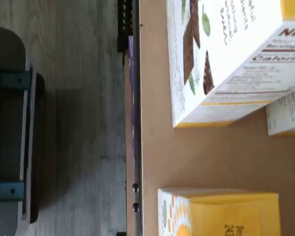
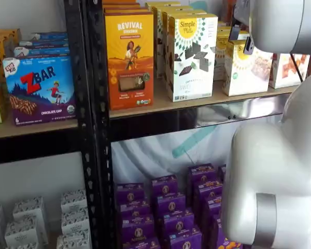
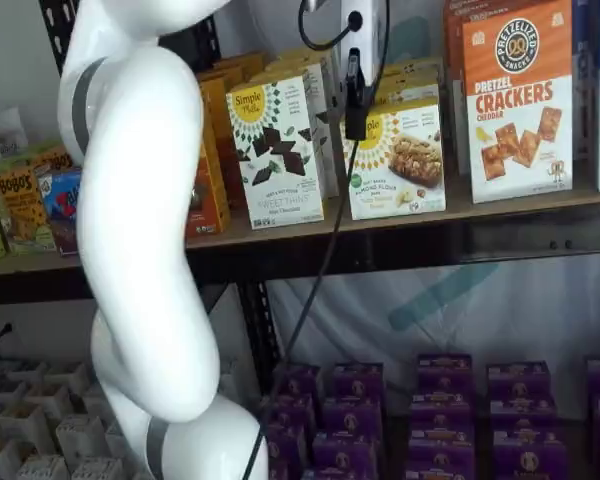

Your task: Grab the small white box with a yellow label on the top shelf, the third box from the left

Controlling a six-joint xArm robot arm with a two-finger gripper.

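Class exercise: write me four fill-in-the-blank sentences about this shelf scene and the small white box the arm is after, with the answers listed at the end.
1. The small white box stands on the top shelf and is ____ than the Sweet Thins carton beside it.
2. Its round sunburst logo is ____.
3. The cartons on the shelf below are ____.
4. The tall carton on its other side holds pretzel ____.

Answers: shorter; yellow; purple; crackers
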